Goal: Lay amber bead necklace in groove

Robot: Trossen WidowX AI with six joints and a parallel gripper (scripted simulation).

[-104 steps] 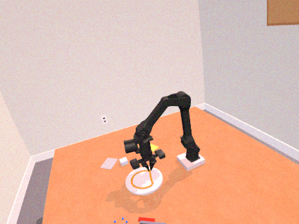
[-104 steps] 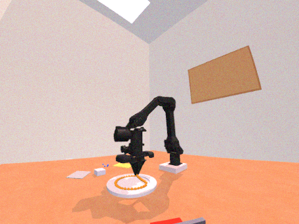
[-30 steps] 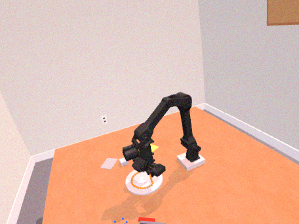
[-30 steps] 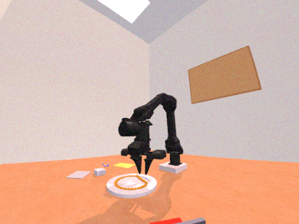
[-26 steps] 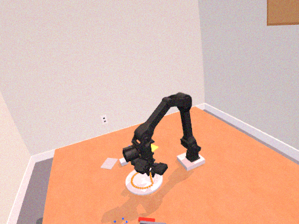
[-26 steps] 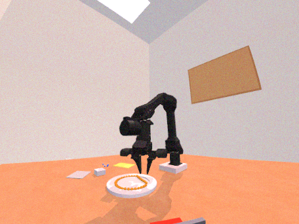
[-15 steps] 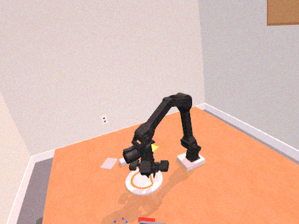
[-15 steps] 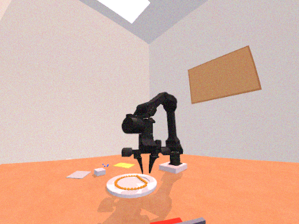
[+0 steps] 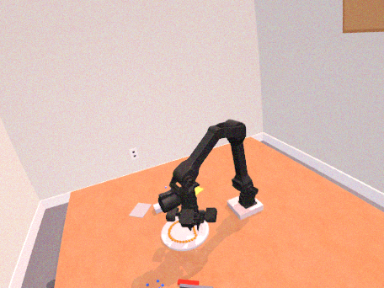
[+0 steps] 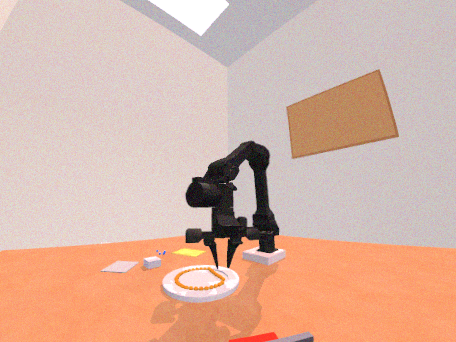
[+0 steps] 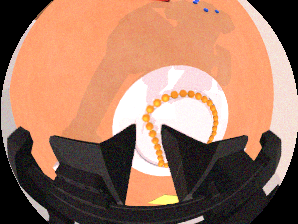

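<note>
The amber bead necklace (image 9: 182, 242) (image 10: 200, 288) (image 11: 183, 93) lies as a closed loop on the white round bead board (image 9: 164, 236) (image 10: 169, 287) (image 11: 125, 110). Much of the loop is curved near the groove. In the wrist view its left side runs nearly straight and cuts inside the groove, whose bare curve shows at the lower left. My gripper (image 9: 194, 229) (image 10: 223, 268) (image 11: 148, 126) is partly open, with a narrow gap and nothing held. Its tips are just above the board's back right part, near that straight run. The right finger hides some beads in the wrist view.
A small white block (image 9: 157, 208) (image 10: 152, 262), a pale sheet (image 9: 140, 210) (image 10: 120, 266) and a yellow sheet (image 9: 199, 190) (image 10: 189, 252) (image 11: 165, 200) lie behind the board. A red bar (image 9: 188, 282) (image 10: 257, 338) and a grey bar (image 10: 300, 338) lie at the front, near small blue pieces (image 9: 157, 280) (image 11: 206, 10).
</note>
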